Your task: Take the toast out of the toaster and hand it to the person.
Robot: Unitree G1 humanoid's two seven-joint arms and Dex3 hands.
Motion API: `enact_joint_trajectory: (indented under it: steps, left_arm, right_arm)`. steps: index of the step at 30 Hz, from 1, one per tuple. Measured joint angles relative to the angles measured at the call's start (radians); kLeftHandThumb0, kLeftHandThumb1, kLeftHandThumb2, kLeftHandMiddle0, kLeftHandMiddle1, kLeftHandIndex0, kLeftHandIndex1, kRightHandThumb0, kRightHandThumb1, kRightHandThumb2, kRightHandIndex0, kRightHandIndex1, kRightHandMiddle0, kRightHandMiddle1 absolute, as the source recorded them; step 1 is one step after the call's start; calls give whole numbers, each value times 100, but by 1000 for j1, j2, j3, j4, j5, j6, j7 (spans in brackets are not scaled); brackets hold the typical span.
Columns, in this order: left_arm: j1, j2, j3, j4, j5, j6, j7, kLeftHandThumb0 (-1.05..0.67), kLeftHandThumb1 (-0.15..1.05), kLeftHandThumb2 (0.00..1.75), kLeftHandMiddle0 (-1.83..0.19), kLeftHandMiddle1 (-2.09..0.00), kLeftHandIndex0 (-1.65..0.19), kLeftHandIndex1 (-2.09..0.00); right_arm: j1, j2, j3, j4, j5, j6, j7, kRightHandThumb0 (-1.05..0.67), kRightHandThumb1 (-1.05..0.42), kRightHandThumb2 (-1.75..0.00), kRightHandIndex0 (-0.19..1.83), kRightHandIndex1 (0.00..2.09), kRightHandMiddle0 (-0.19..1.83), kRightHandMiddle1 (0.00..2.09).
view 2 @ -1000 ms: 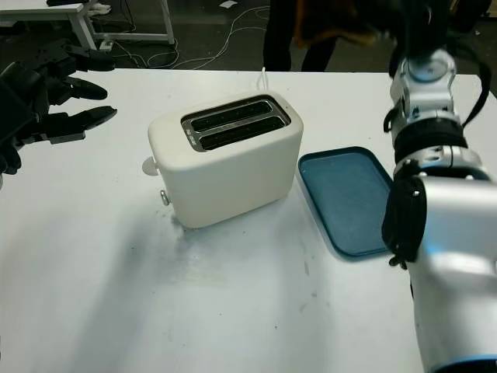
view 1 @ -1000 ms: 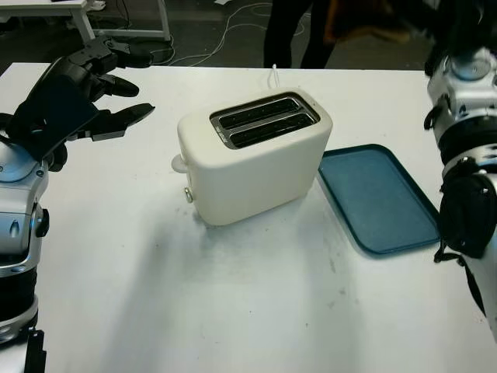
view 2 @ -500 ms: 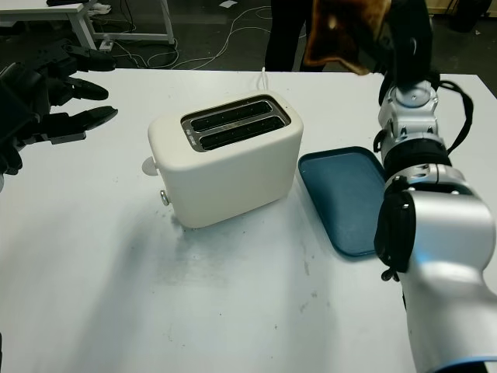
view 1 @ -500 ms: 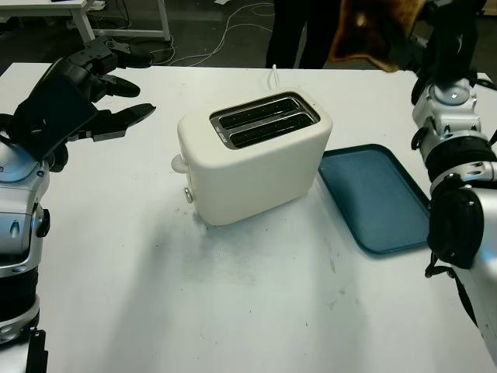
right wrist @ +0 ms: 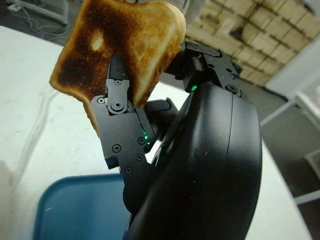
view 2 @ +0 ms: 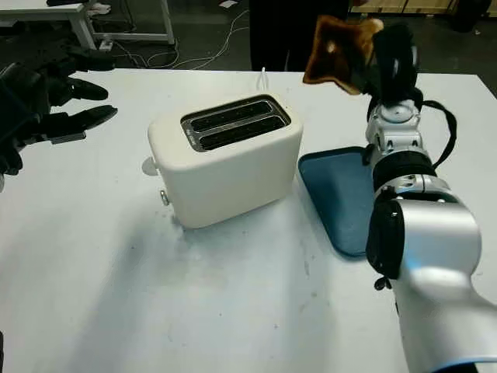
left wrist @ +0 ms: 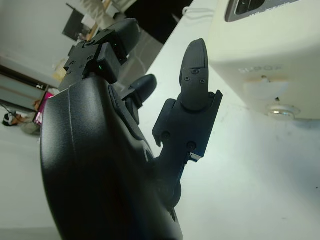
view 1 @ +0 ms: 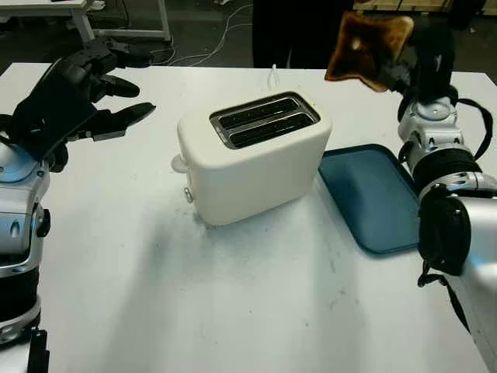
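Observation:
A browned slice of toast (view 1: 366, 48) hangs in the air above the table's far right, gripped by my right hand (view 1: 404, 66); up close the toast (right wrist: 120, 47) sits pinched between black fingers (right wrist: 117, 107). The cream toaster (view 1: 252, 159) stands mid-table with both slots dark. A person in dark clothes (view 1: 299, 31) stands beyond the far edge, behind the toast. My left hand (view 1: 74, 97) is open, raised over the table's far left, apart from the toaster (left wrist: 265, 55).
A teal tray (view 1: 377, 198) lies on the white table (view 1: 256, 303) just right of the toaster, under my right arm. A white cable (view 1: 274, 76) runs off the far edge behind the toaster. Desk legs and floor cables lie beyond.
My right hand has lowered, bringing the toast down into view above the tray's far end. The person behind the table has shifted left. The left hand has stayed put.

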Motion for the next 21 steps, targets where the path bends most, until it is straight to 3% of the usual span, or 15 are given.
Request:
enact_joint_trajectory:
  steps: [4,21]
  left_arm:
    - [0,0,2,7,-1,-2,0,-35,80,30,-2,-120,-14,-84]
    - [0,0,1,4,0,6,-1,-30,79,32,-2,-119,-14,-85]
  right_arm:
    - [5,10,-26,4,24,11,18,-14,-92,-48,70,175,15,174]
    - [29,71,-32,12,30,24,56,-11,-92,-42,75,175,29,175]
